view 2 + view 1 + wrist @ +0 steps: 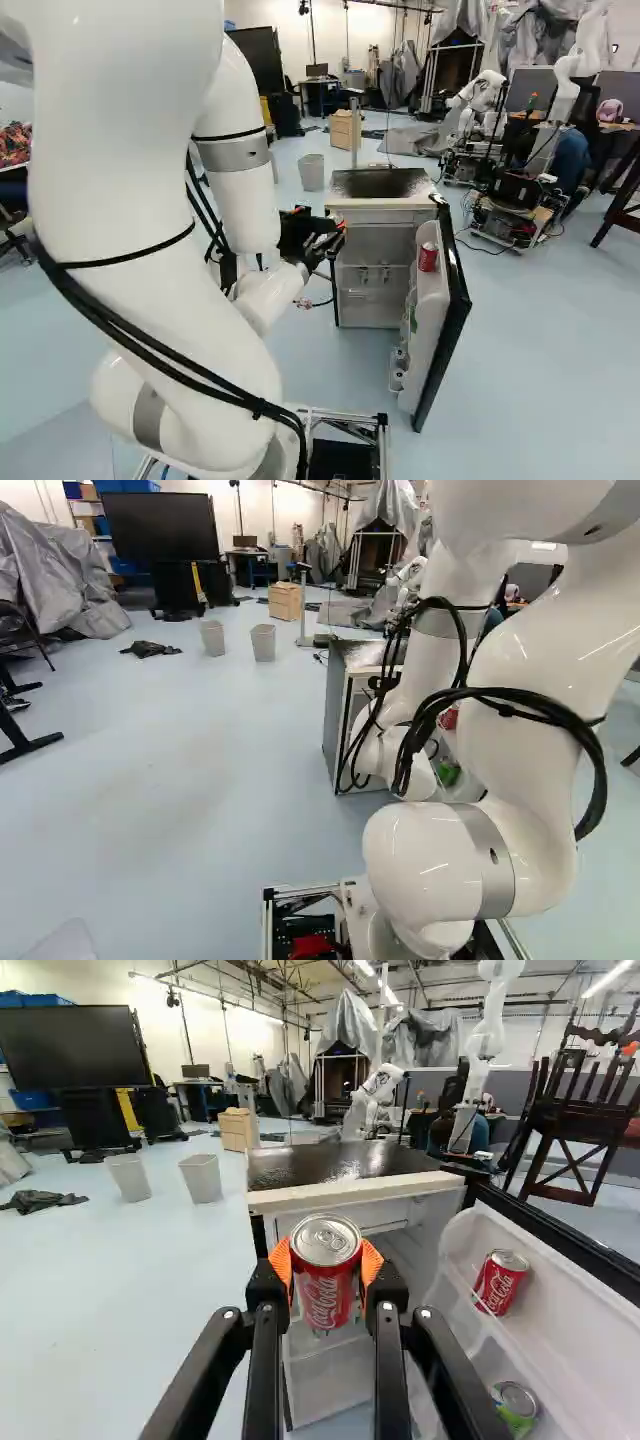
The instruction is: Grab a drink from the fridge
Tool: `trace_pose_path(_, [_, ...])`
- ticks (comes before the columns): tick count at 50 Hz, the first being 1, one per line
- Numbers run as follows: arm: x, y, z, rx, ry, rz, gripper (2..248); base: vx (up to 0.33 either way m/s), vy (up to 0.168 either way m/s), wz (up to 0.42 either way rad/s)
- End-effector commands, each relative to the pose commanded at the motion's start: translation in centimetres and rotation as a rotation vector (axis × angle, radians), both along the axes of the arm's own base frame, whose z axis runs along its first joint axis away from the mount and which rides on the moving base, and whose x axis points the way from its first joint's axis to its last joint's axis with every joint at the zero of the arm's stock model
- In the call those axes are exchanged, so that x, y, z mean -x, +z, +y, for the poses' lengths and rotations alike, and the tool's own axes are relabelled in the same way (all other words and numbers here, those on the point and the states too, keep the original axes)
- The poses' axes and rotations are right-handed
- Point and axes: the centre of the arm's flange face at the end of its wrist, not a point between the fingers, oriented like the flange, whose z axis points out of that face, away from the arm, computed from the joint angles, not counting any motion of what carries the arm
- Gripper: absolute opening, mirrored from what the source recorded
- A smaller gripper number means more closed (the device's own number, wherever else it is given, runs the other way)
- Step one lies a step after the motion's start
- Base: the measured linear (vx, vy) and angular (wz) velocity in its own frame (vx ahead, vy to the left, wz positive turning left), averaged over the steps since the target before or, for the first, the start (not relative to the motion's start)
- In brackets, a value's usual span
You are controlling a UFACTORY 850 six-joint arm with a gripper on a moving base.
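your white arm (130,130) filled the left half of the right base view, reaching ahead so the wrist came up beside the fridge (385,183), which stood just right of centre there. its door (455,290) hung open at the centre right of that view, probably left wide so you had room to work at the shelves and door bins.

the gripper (325,1265) faced the fridge in the wrist view, most likely level so the drink wouldn't tip. jaws: part open, neither wide nor closed, stopped at the can's width, orange pads (281,1268) pressed on it from two sides. what you had between them was the red can (325,1305), upright, lid up, gripped round its upper part, likely to leave the base free for setting down. in the wrist view it hid part of the fridge's inside; whether it was fully clear of the cabinet, you couldn't tell.

a second red can (502,1282) leaned in the door bin, beyond the gripper on the door side, and a green can (515,1407) sat lower in the door, both probably spare drinks. the grab looked done; backing off gently, clear of the door, seemed the sensible next move.
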Motion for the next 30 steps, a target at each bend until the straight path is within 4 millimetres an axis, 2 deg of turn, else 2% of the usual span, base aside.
trace_pose_path(17, [0.1,0.4,0.0,-0.027,0.001,0.063,88,0.0,0.0,0.0])
trace_pose_path(30, [-1.0,0.6,-0.2,-0.051,-0.004,0.121,88,0.0,0.0,0.0])
